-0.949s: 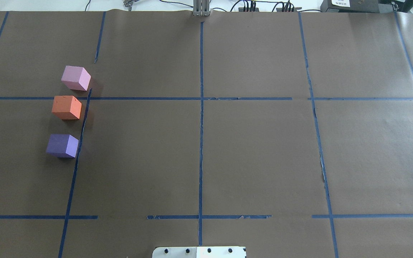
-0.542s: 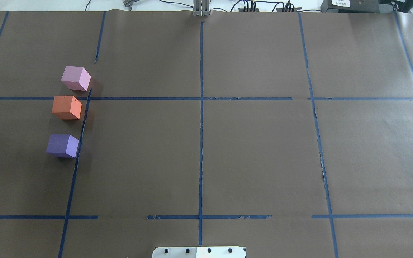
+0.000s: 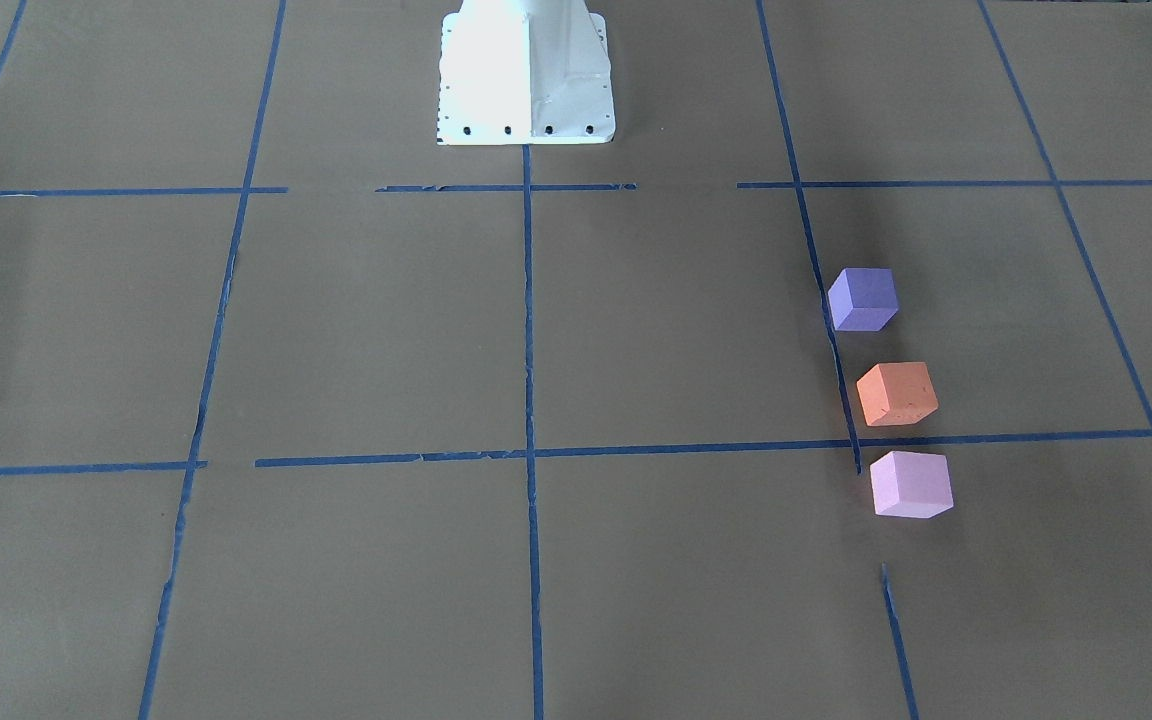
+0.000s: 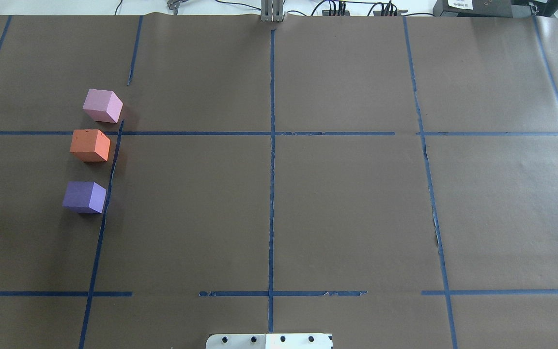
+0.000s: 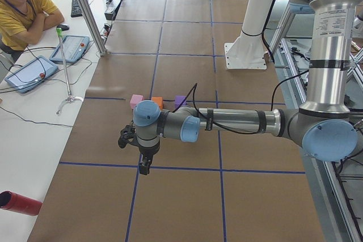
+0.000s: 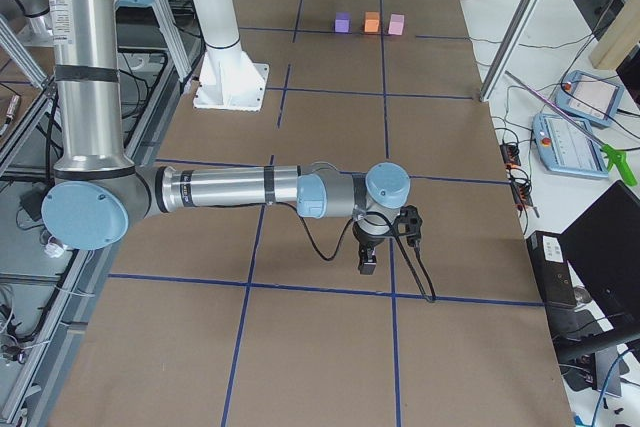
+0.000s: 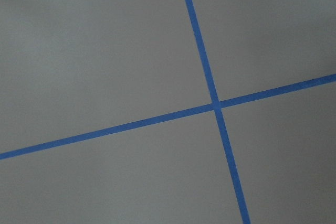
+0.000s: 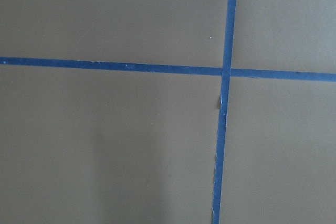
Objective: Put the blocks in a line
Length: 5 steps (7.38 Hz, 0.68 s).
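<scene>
Forming a straight row, the blocks [image 4: 90, 145] look arranged (my judgement). The left end effector [image 5: 144, 165] and right end effector [image 6: 367, 262] hang clear of them; I cannot tell their opening

overhead and front views face across the table [image 4: 356, 218], side views along it, wrist views probably straight down

You have two matching arms here: the left arm [image 5: 238, 122] and right arm [image 6: 220, 187] are silver tubes with pale blue joint caps [image 5: 329, 140] and a loose black cable [image 5: 195, 86] each. The left gripper [image 5: 144, 166] and right gripper [image 6: 367, 265] look black. The white base plate [image 3: 526, 70] carries a row of dark screw holes [image 3: 508, 130].
</scene>
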{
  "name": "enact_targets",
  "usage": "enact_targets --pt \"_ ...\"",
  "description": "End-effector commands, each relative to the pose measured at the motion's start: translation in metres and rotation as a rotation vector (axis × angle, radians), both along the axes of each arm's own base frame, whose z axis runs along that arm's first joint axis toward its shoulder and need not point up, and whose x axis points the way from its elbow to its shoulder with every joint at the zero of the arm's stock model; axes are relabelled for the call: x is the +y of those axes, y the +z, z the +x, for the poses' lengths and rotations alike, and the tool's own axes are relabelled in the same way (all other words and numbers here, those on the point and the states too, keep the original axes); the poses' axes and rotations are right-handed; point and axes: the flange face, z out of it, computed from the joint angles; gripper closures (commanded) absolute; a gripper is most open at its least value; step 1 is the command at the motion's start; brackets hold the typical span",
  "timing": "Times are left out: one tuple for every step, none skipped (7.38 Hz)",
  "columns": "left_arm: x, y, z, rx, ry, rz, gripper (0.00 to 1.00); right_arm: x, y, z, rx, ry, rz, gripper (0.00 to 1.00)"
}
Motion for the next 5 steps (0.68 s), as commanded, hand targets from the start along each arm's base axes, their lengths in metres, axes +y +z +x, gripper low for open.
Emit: enact_targets --pt "0.0015 0.0026 -0.0005 0.007 0.005 -0.003 0.0 0.0 0.0002 0.0 0.0 0.0 0.0 0.0" --pt "0.005 0.007 -0.0005 0.009 0.001 -0.021 0.0 0.0 0.0002 0.0 0.0 0.0 0.0 0.0" --pt "0.0052 0.0032 0.0001 0.016 0.003 -0.011 0.0 0.0 0.0002 0.0 0.0 0.0 0.0 0.0" --pt "0.0036 0.0021 0.0 0.015 0.003 -0.007 0.0 0.0 0.0002 0.0 0.0 0.0 0.0 0.0" --pt "0.0034 0.0013 -0.0001 0.014 0.002 -0.003 0.0 0.0 0.0002 0.0 0.0 0.0 0.0 0.0"
